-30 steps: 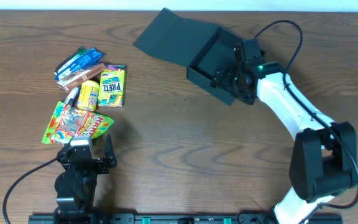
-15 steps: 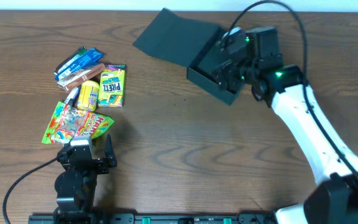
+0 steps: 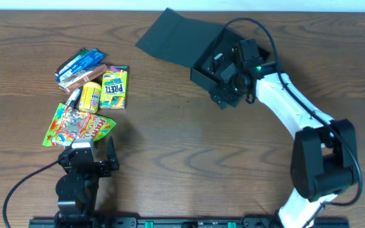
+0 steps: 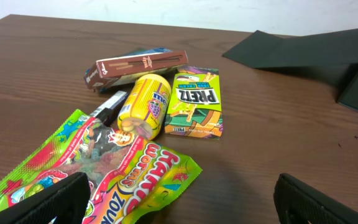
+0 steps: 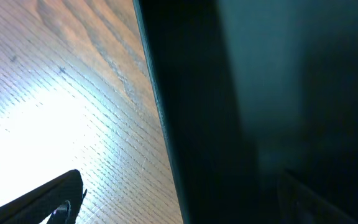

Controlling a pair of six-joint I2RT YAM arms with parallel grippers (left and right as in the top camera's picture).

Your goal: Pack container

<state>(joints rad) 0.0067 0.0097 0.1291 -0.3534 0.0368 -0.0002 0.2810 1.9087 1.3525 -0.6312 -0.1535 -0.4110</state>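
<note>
Your container (image 3: 203, 77) sits at the far right-centre of the table (image 3: 189, 158). Its lid (image 3: 173, 35) is thrown back flat toward the far left, so the box stands open upward. I see nothing inside it, though your right arm covers part of the floor, so take that as likely and not certain.

Your right tool (image 5: 179, 186) is down at the container's wall. In the wrist view the wall's top edge runs between the two fingers, bare wood on one side and dark interior on the other. The fingers stand well apart and are not pinching the wall, so it reads as open and holding nothing.

Everything to be packed lies well apart from the box, in a loose heap at the left:
- Haribo bag (image 3: 78, 130)
- green Pretz box (image 3: 115, 87)
- yellow tube (image 3: 91, 96)
- brown stick box (image 3: 81, 77)
- blue packet (image 3: 80, 61)

Your left tool (image 4: 182, 193) is just in front of that heap, jaws spread wide and empty, pointing straight at it, so the left arm is clearly the nearer one. The Pretz box and the tube lie with their long axes running away from the tool. You would close across their narrow sides. From there the container is off to the right and farther back.
</note>
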